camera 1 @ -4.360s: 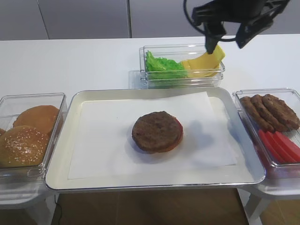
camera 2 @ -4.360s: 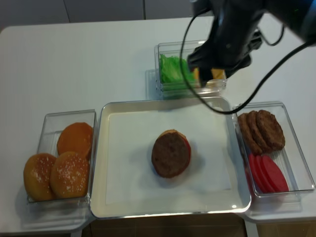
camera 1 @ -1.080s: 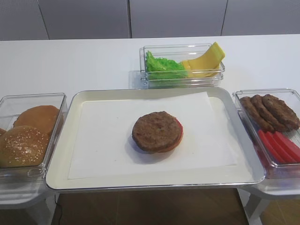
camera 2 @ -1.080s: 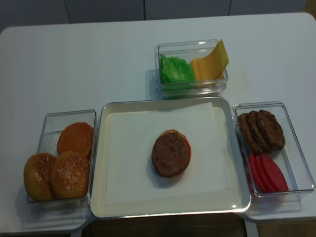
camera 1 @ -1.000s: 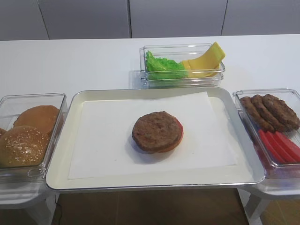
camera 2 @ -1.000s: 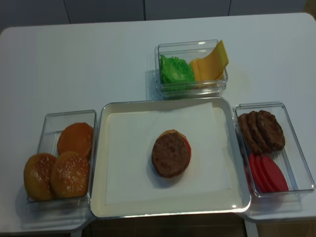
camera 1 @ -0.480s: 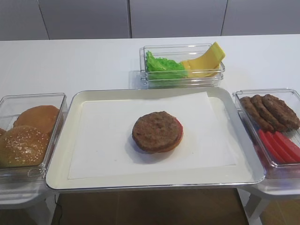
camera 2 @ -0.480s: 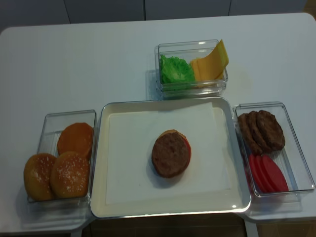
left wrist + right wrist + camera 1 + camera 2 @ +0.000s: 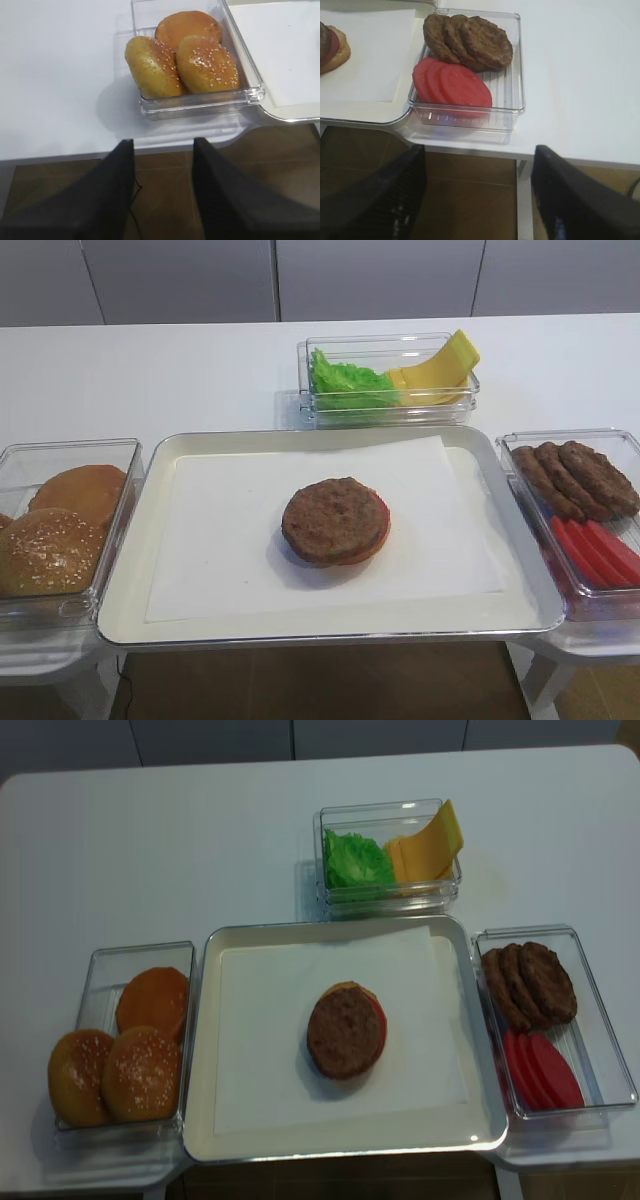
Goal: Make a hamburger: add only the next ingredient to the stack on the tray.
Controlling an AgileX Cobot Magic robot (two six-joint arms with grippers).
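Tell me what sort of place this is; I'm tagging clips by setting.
Probably a lab mock-up of a burger prep station, not a real kitchen: a bare white table holds a paper-lined metal tray with a part-built burger stack, ringed by clear boxes of buns, patties and lettuce.

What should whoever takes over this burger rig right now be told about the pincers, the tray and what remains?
Left pincer: open, empty, off the table's front edge below the bun box.
Right pincer: open, empty, off the front edge below the box of spare patties and red slices.
Tray: the stack sits mid-tray on the paper, with a meat patty on top, over the red layer and bun base.
Done: the patty looks placed.
Left: apparently the cheese, still to go on the patty.
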